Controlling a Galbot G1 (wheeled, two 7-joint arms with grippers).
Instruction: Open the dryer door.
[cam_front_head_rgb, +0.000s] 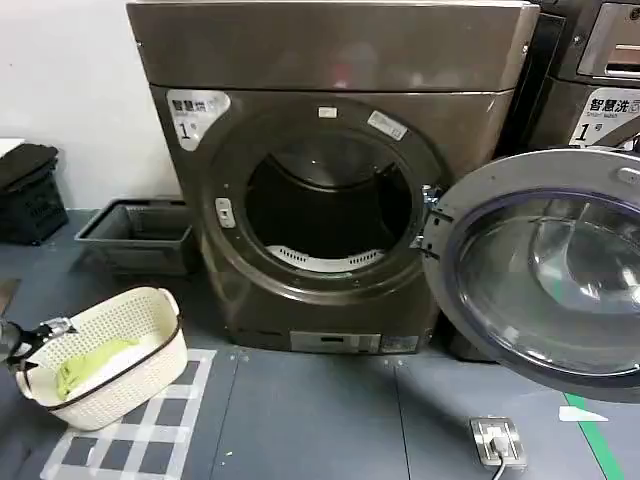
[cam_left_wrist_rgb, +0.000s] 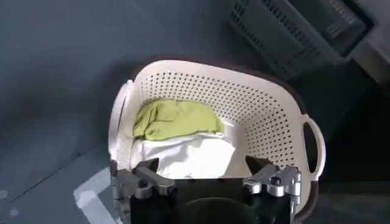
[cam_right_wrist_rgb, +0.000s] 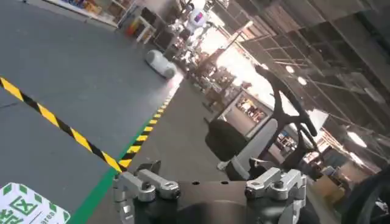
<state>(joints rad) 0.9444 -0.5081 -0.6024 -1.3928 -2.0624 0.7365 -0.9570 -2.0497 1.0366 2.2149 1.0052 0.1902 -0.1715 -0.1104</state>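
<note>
Down on the grey floor at the left, a cream perforated laundry basket (cam_front_head_rgb: 110, 355) holds a green cloth (cam_left_wrist_rgb: 177, 117) lying on white laundry (cam_left_wrist_rgb: 189, 155), and the left gripper (cam_left_wrist_rgb: 207, 173) hovers just over its near rim with its fingers spread and nothing between them. Behind it the dryer door (cam_front_head_rgb: 545, 265) stands swung fully out to the right on its hinge, grey inner face towards us, leaving the dark drum opening (cam_front_head_rgb: 328, 200) clear, so the opening job looks done. Off to the side, the right gripper (cam_right_wrist_rgb: 207, 182) points out across the hall, jaws parted and empty, apparently idle.
</note>
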